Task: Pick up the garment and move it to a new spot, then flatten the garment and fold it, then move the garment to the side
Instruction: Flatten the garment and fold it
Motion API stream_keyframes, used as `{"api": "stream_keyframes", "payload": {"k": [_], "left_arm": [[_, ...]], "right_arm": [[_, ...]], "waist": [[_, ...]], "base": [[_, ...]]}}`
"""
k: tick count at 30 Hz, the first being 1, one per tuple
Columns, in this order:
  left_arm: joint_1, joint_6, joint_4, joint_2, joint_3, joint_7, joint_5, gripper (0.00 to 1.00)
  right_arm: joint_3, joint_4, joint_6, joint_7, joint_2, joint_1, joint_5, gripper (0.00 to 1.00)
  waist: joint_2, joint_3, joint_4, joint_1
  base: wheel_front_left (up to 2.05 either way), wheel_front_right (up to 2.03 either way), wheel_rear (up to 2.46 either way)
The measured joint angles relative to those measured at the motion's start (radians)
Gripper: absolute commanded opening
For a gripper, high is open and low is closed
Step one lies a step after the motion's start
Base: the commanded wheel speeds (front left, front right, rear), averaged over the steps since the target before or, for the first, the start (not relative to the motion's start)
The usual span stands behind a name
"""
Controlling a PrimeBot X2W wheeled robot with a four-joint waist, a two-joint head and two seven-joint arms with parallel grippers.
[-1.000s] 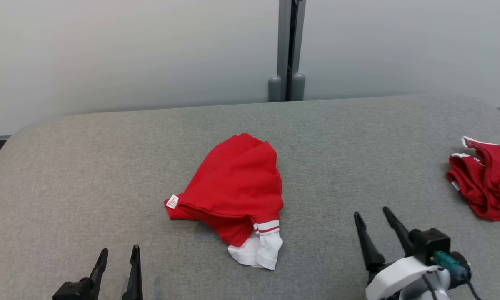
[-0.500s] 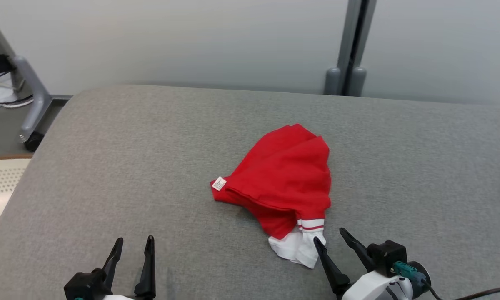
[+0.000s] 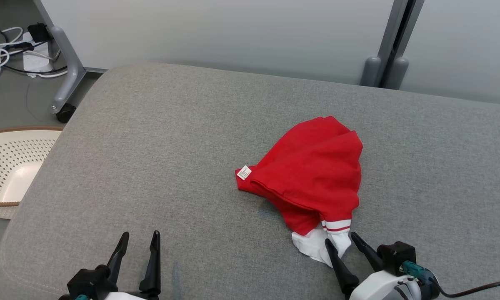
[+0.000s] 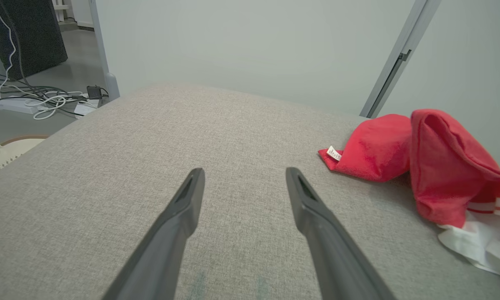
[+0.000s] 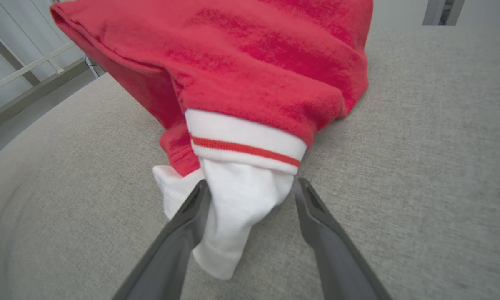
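Observation:
A crumpled red garment (image 3: 312, 175) with a white collar and a red-striped white cuff lies on the grey padded table (image 3: 171, 137). A small white label sticks out at its left corner. My right gripper (image 3: 341, 240) is open at the garment's near end, its two fingers on either side of the white collar part (image 5: 233, 204). My left gripper (image 3: 138, 238) is open over bare table at the lower left, well apart from the garment (image 4: 433, 162), nothing between its fingers (image 4: 179, 216).
A cream perforated basket (image 3: 8, 166) stands on the floor off the table's left edge. Cables and a wheeled grey frame leg (image 3: 66, 71) lie beyond the far left corner. A grey post (image 3: 389, 54) rises against the pale wall behind.
The head camera has swung left, so the second red pile at the right has left the picture and the basket has come in. My right gripper has moved down to the white collar end.

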Motion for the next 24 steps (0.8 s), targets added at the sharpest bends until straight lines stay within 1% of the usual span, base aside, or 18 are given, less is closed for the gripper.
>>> {"api": "stream_keyframes", "payload": {"k": [1, 2, 3, 4, 8, 11, 14, 19, 24], "left_arm": [[-0.002, 0.003, -0.002, 0.000, -0.002, 0.000, -0.002, 1.00], [-0.003, 0.003, -0.003, 0.000, -0.003, 0.000, -0.002, 1.00], [-0.005, 0.003, -0.003, 0.000, -0.004, 0.000, -0.005, 1.00], [-0.008, 0.003, -0.006, 0.000, -0.004, 0.000, -0.006, 1.00], [-0.013, 0.003, -0.010, 0.000, -0.006, 0.000, -0.007, 1.00], [-0.013, 0.005, -0.005, 0.000, -0.003, 0.000, -0.007, 1.00], [-0.010, 0.008, -0.001, 0.000, 0.005, 0.000, -0.006, 1.00], [-0.006, 0.007, 0.009, 0.000, 0.010, 0.000, -0.006, 1.00], [-0.002, 0.008, 0.018, 0.000, -0.003, 0.000, -0.023, 1.00]], "right_arm": [[0.000, 0.001, 0.000, 0.000, 0.000, 0.002, 0.000, 1.00], [0.000, 0.003, 0.000, 0.000, 0.000, 0.002, -0.001, 0.73], [0.000, 0.004, 0.000, 0.000, 0.000, 0.002, -0.002, 0.25], [-0.003, 0.004, 0.000, 0.000, 0.000, 0.002, -0.003, 0.00], [-0.028, -0.008, 0.000, 0.000, 0.000, -0.002, -0.006, 0.00], [-0.066, -0.048, 0.000, 0.000, 0.001, -0.003, -0.002, 0.00], [-0.146, -0.105, 0.000, 0.000, 0.001, -0.007, 0.000, 0.00], [-0.260, -0.159, 0.000, 0.000, -0.002, -0.031, -0.059, 0.00], [-0.351, -0.183, 0.000, 0.000, -0.039, -0.064, -0.099, 0.00]], "waist": [[0.0000, 0.001, -0.001, 0.0000], [0.0000, 0.002, -0.003, 0.0000], [-0.0001, 0.004, -0.004, 0.0000], [0.0000, 0.006, -0.006, 0.0000], [0.0000, 0.010, -0.011, 0.0000], [0.0000, 0.007, -0.018, 0.0000], [0.0000, -0.003, -0.035, 0.0000], [0.0000, -0.028, -0.080, 0.0000], [0.0000, -0.055, -0.132, 0.0000]], "base": [[0.00, 0.00, 0.00], [0.00, 0.00, 0.00], [0.00, 0.00, 0.00], [0.00, 0.00, 0.00], [0.00, 0.00, 0.00], [0.00, 0.00, 0.00], [0.00, 0.00, 0.00], [0.00, 0.00, 0.00], [0.00, 0.00, 0.00]]}}
